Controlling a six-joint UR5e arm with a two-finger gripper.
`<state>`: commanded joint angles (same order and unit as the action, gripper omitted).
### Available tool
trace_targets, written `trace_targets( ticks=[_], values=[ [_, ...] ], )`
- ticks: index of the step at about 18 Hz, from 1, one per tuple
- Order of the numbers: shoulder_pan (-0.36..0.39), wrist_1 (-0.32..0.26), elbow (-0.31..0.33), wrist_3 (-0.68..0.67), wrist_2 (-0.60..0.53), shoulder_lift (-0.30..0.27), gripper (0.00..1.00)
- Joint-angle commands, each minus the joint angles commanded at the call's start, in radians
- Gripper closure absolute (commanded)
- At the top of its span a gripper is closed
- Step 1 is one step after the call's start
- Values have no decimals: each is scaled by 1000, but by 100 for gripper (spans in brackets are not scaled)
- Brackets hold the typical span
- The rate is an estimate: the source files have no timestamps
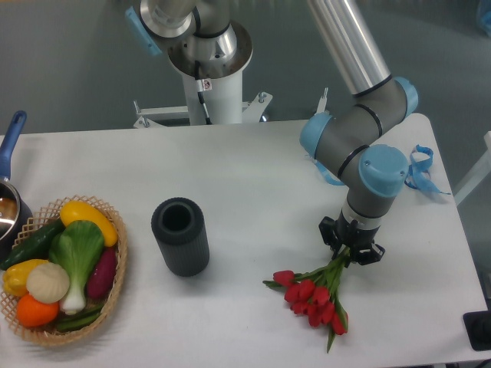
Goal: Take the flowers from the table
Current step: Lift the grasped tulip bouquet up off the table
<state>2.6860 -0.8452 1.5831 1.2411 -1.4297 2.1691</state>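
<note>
The flowers [313, 297], a bunch of red tulips with green leaves and stems, lie on the white table [253, 176] at the front right. Their stems run up and to the right into my gripper [351, 248]. The gripper points straight down over the stem end, and its fingers have closed in around the stems. The stem tips are hidden under the gripper body. The blooms still rest on the tabletop.
A dark ribbed cylinder vase [181, 236] stands left of the flowers. A wicker basket [115, 295] of vegetables sits at the front left, with a blue-handled pot [9, 165] behind it. Blue ribbon scraps [420, 170] lie at the right, and the robot base [207, 69] stands at the back.
</note>
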Motion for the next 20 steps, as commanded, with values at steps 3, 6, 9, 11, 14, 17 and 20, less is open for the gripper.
trace_targets(
  ticks=[3,6,9,11,14,17,20],
  values=[
    [3,-2,-8,-3,8,-18,85],
    [3,-2,3,-12,35,-80,85],
    [-9,-2,14,-105,112,-162,85],
    [-29,-2,9,-189,222,-241,85],
    [-31,0,8,-210,368,-302,85],
    [-31,0,6,-279,497,-359,85],
    [-28,0,6,-321,644,-390,85]
  ],
)
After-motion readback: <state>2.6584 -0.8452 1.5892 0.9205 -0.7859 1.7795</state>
